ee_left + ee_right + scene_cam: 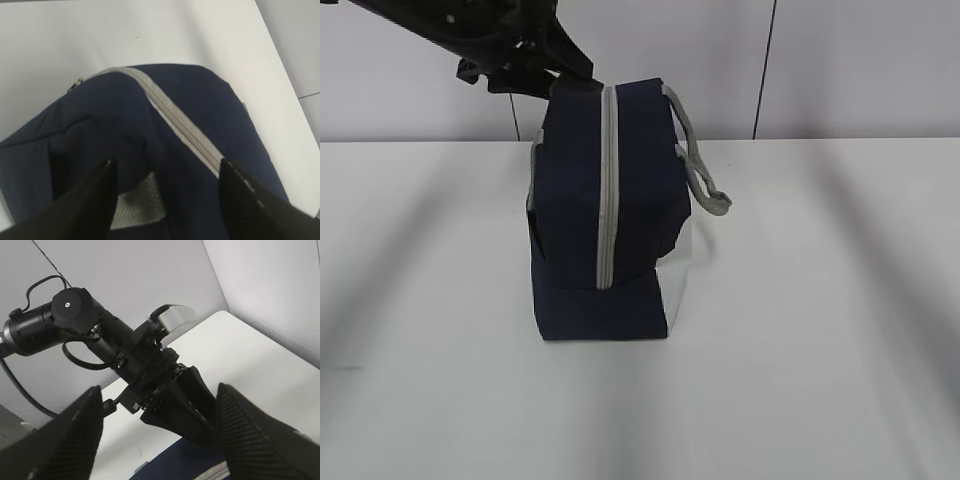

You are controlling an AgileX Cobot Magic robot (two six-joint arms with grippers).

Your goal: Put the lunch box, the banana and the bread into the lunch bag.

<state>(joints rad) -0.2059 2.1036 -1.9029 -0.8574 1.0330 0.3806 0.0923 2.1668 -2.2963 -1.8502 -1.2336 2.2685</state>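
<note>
The navy lunch bag (575, 200) stands on the white table, with its grey zipper (608, 190) shut down the face towards me. The bag also shows in the left wrist view (200, 100) and at the bottom of the right wrist view (190, 465). My left gripper (558, 78) is at the bag's top back edge, open, its jaws wide apart over the navy fabric (165, 170). My right gripper (159, 390) is open and empty, raised above the bag and facing the left arm (145, 365). The lunch box, banana and bread are out of view.
A grey strap handle (705, 180) hangs off the bag's right side, above its pale grey lower corner (678, 270). The white table (820, 350) spreads round the bag, with a white wall close behind. A grey strap patch (142, 202) lies between the left jaws.
</note>
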